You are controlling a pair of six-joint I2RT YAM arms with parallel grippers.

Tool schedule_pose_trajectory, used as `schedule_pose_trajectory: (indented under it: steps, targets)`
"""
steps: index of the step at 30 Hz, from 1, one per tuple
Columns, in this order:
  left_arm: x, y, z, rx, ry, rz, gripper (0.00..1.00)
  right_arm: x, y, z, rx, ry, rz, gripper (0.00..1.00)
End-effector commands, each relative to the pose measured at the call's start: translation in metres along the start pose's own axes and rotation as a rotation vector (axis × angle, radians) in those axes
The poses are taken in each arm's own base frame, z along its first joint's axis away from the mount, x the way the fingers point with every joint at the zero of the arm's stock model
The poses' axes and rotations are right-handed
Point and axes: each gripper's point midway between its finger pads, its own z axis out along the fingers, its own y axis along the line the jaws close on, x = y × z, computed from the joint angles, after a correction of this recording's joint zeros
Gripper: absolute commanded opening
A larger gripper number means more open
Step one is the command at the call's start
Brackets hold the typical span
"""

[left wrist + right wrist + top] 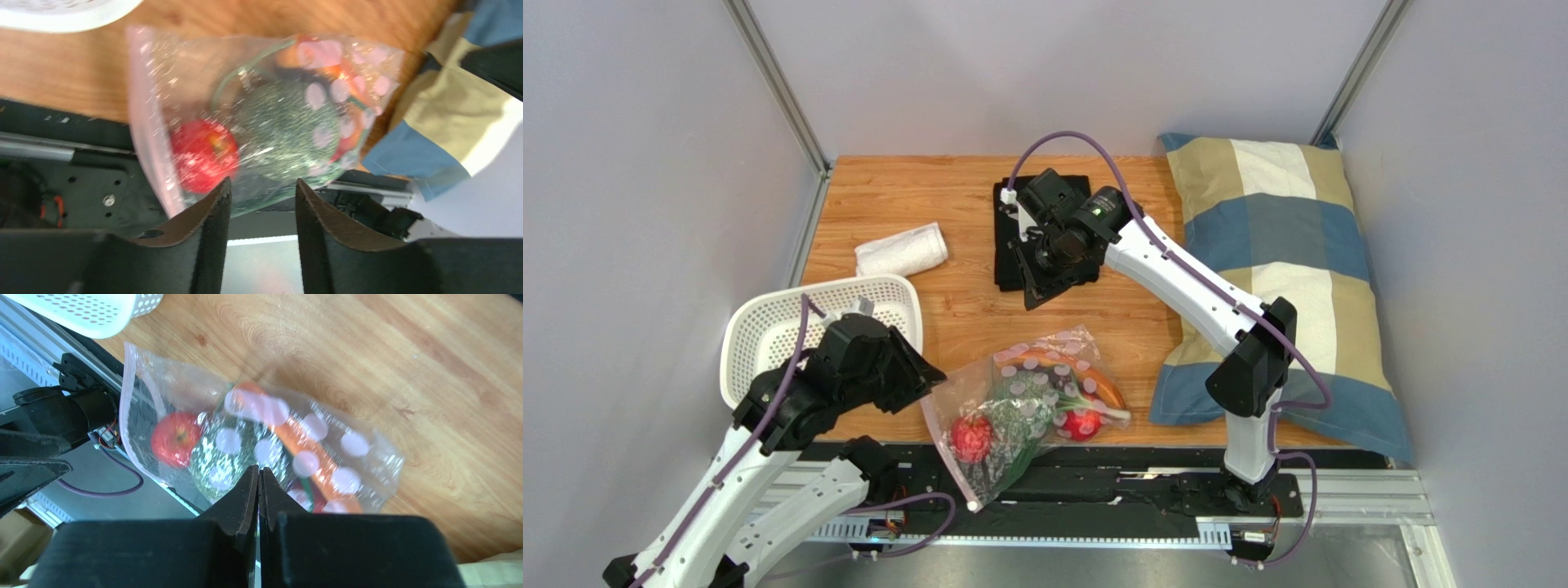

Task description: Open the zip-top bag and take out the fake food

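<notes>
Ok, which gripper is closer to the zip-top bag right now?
Left. The left gripper, open, sits just off the zip-top bag's left edge at the table's near side. The right gripper, shut, is farther back, above the black cloth.

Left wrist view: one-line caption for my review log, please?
Open left tool poised at the zip-top bag, a red fruit and green leafy bunch visible inside.

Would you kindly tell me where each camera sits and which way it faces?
Top external: above and behind the bases, looking down on the table; left arm and right arm show.
Left wrist: on the left arm, facing the zip-top bag past the open left gripper.
Right wrist: raised over the table, facing the bag past the shut right gripper.
Shared: all three show the bag and white basket.
</notes>
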Motion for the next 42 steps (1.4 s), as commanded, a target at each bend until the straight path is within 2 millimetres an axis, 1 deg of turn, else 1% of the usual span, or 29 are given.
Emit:
schedule_pose_trajectory:
  steps: [1,3,5,7,11,12,14,16,17,20,21,22,23,24,25,26,27,28,30,31,32,33,34,35,36,37,39,41,42]
  targets:
    - [0.017,0.052,0.004,-0.216,0.048,-0.053,0.58,-0.003,0.016,-0.018,-0.075,-0.056,0.008,0.03]
    - [0.024,0.061,0.009,-0.241,0.068,-0.065,0.59,-0.001,0.017,-0.019,-0.082,-0.057,0.002,0.02]
    - [0.024,0.06,0.01,-0.213,0.055,-0.09,0.63,0.001,0.017,-0.019,-0.084,-0.055,0.003,0.01]
    - [0.021,0.066,0.015,-0.228,0.022,-0.109,0.78,0.002,0.017,-0.02,-0.091,-0.055,0.0,0.0]
    - [0.021,0.063,0.035,-0.165,-0.004,-0.135,0.81,0.003,0.02,-0.021,-0.108,-0.061,-0.002,0.0]
    - [0.027,0.07,0.046,-0.177,0.011,-0.135,0.82,0.003,0.021,-0.021,-0.108,-0.061,-0.005,0.0]
    - [0.03,0.055,0.06,-0.091,0.032,-0.13,0.82,0.003,0.021,-0.021,-0.114,-0.059,-0.01,0.0]
    - [0.036,0.055,0.07,-0.068,0.054,-0.135,0.82,0.004,0.021,-0.021,-0.114,-0.055,-0.012,0.0]
    - [0.033,0.046,0.076,-0.013,0.033,-0.124,0.82,0.005,0.021,-0.021,-0.114,-0.054,-0.011,0.0]
    - [0.018,0.042,0.082,0.028,-0.053,-0.089,0.76,0.01,0.022,-0.019,-0.126,-0.036,-0.011,0.0]
    - [0.015,0.043,0.084,0.035,-0.07,-0.069,0.7,0.011,0.021,-0.019,-0.128,-0.033,-0.004,0.0]
    - [0.01,0.041,0.083,0.051,-0.1,-0.053,0.65,0.017,0.021,-0.017,-0.124,-0.018,-0.006,0.08]
    - [0.006,0.032,0.082,0.098,-0.12,-0.041,0.58,0.02,0.019,-0.016,-0.114,-0.008,-0.002,0.24]
    - [0.003,0.026,0.08,0.133,-0.133,-0.024,0.4,0.024,0.017,-0.016,-0.099,0.0,0.001,0.45]
    - [0.001,0.02,0.077,0.17,-0.144,-0.001,0.29,0.032,0.011,-0.017,-0.048,0.002,-0.002,0.77]
    - [-0.002,0.009,0.072,0.216,-0.159,0.015,0.18,0.035,0.009,-0.019,-0.035,-0.003,-0.008,0.88]
    - [-0.004,0.003,0.07,0.243,-0.166,0.032,0.01,0.037,0.009,-0.021,-0.036,-0.011,-0.015,0.94]
    - [-0.005,-0.005,0.067,0.28,-0.17,0.047,0.0,0.042,0.011,-0.027,-0.055,-0.035,-0.024,1.0]
    - [-0.004,-0.023,0.057,0.351,-0.153,0.087,0.0,0.045,0.015,-0.033,-0.085,-0.075,-0.039,1.0]
    - [-0.005,-0.03,0.056,0.364,-0.144,0.088,0.0,0.039,0.024,-0.038,-0.114,-0.141,-0.068,1.0]
    - [-0.008,-0.042,0.047,0.393,-0.143,0.08,0.0,0.049,0.023,-0.045,-0.119,-0.174,-0.085,1.0]
    - [-0.005,-0.05,0.043,0.416,-0.112,0.083,0.0,0.049,0.026,-0.05,-0.129,-0.22,-0.099,1.0]
    - [-0.008,-0.065,0.036,0.437,-0.102,0.08,0.0,0.043,0.041,-0.067,-0.169,-0.323,-0.131,1.0]
    - [-0.009,-0.073,0.031,0.45,-0.09,0.078,0.0,0.053,0.039,-0.06,-0.165,-0.328,-0.135,1.0]
    - [-0.009,-0.08,0.027,0.462,-0.075,0.073,0.0,0.056,0.047,-0.062,-0.169,-0.363,-0.151,1.0]
    - [-0.014,-0.094,0.02,0.489,-0.079,0.069,0.0,0.051,0.055,-0.065,-0.19,-0.418,-0.149,0.99]
    - [-0.02,-0.11,0.013,0.514,-0.077,0.033,0.0,0.053,0.068,-0.071,-0.219,-0.488,-0.156,0.95]
    - [-0.029,-0.131,-0.004,0.573,-0.089,-0.007,0.0,0.054,0.074,-0.072,-0.237,-0.522,-0.137,0.93]
    - [-0.029,-0.137,-0.003,0.571,-0.077,-0.01,0.0,0.048,0.078,-0.076,-0.234,-0.562,-0.129,0.9]
